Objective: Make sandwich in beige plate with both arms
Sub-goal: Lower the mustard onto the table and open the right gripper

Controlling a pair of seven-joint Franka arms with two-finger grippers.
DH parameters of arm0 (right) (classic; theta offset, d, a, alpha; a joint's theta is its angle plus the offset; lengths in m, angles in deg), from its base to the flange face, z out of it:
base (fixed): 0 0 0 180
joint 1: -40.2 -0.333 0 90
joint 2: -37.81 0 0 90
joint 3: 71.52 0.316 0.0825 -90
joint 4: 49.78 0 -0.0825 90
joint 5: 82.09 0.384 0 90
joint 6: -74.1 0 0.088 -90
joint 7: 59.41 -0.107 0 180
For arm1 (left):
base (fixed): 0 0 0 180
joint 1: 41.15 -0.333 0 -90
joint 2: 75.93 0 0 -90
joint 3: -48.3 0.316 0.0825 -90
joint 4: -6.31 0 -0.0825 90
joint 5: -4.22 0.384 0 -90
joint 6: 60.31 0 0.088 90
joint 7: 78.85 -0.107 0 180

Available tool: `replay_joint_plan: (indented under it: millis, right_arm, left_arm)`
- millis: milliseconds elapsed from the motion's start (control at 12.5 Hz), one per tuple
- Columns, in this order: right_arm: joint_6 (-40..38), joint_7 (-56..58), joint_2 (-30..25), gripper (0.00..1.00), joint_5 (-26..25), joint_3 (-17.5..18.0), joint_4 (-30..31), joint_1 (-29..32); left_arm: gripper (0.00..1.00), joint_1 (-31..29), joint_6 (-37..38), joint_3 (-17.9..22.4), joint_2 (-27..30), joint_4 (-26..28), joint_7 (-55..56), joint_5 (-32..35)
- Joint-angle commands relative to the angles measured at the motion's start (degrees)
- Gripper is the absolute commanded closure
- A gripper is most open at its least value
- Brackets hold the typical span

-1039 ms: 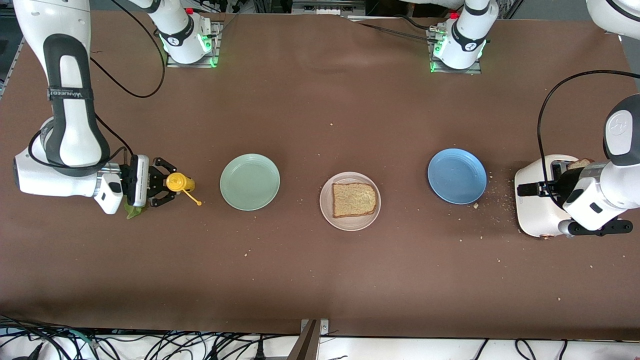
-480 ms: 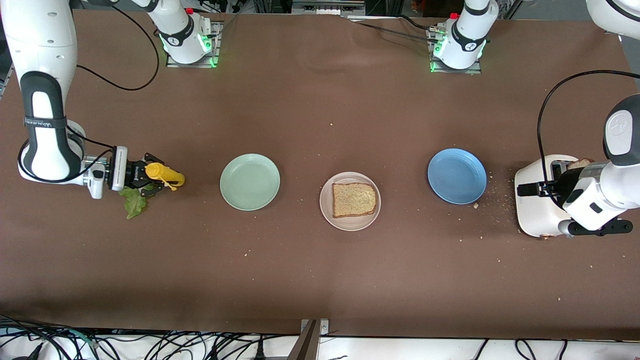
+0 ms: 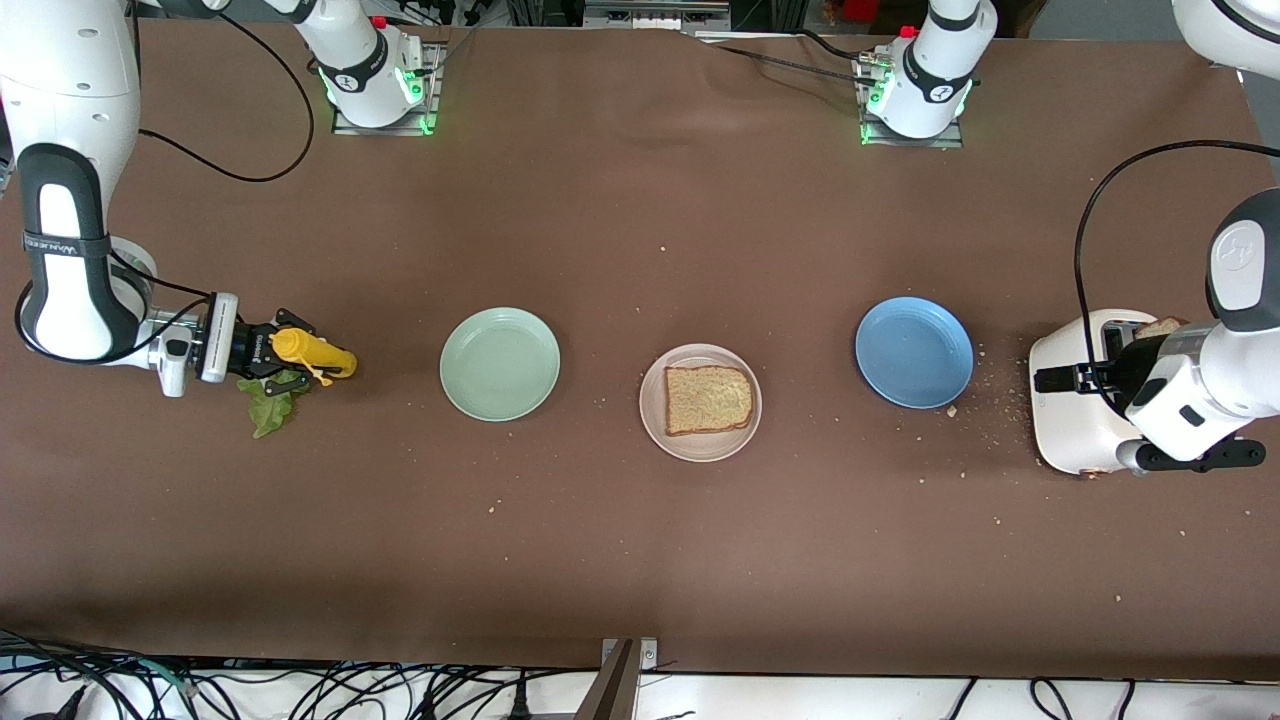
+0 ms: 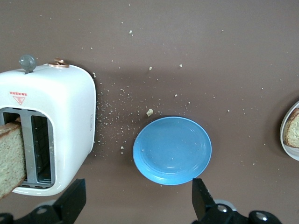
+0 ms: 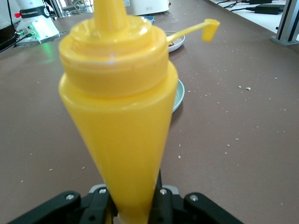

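A brown table (image 3: 620, 560), scattered with crumbs, fills the scene, with both arm bases along its edge farthest from the front camera.

The right gripper (image 3: 268, 356) is seen at the right arm's end of the table, its jaws clamped on a yellow squeeze bottle (image 3: 312, 351) that is held tilted almost flat, nozzle pointing away from the plates. In the right wrist view the bottle (image 5: 119, 116) fills the picture, its open cap dangling on a thin strap beside the nozzle. A ruffled green lettuce leaf (image 3: 268, 403) lies on the table just under and slightly nearer the front camera than this gripper.

The left gripper (image 3: 1075, 378) is held over a white toaster (image 3: 1075, 410) at the left arm's end of the table, its fingers (image 4: 202, 198) spread wide apart with nothing between them. A slice of bread (image 4: 11, 156) stands in one toaster slot; the slot beside it is seen empty.

Three plates are lined up between the grippers. A mint-green plate (image 3: 500, 395) lies closest to the bottle, a blue plate (image 3: 914, 352) closest to the toaster. Between them, and a little nearer the front camera, is the beige plate (image 3: 700, 448), on which a single bread slice (image 3: 708, 399) lies flat with nothing on top.
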Motion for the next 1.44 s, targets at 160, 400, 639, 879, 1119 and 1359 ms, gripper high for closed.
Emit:
replay_joint_plan:
  millis: [160, 400, 639, 879, 1119, 1359]
  right_arm:
    - [0.4, -0.3, 3.8, 1.0, 4.4, 0.1, -0.5, 0.1]
    - [3.2, 1.7, 4.5, 1.0, 6.8, 0.3, -0.5, -0.7]
    - [5.0, 2.7, 4.7, 1.0, 8.6, 0.3, -0.5, -2.4]
    - [5.3, 2.8, 5.1, 0.97, 8.6, 0.3, -0.6, -2.5]
    - [5.8, 2.8, 5.3, 0.85, 8.9, 0.3, -0.6, -2.8]
    - [6.0, 2.6, 5.4, 0.55, 9.1, 0.3, -0.6, -2.9]
  left_arm:
    - [0.0, 0.3, 0.5, -0.3, 0.5, 0.2, 1.0, 2.0]
    - [0.0, 0.3, 0.5, -0.3, 0.5, 0.3, 1.0, 2.0]
    - [0.0, 0.3, 0.5, -0.3, 0.5, 0.3, 1.0, 2.0]
    - [0.0, 0.3, 0.5, -0.3, 0.5, 0.3, 1.0, 2.0]
    - [0.0, 0.3, 0.5, -0.3, 0.5, 0.3, 1.0, 2.0]
    - [0.0, 0.3, 0.5, -0.3, 0.5, 0.3, 1.0, 1.9]
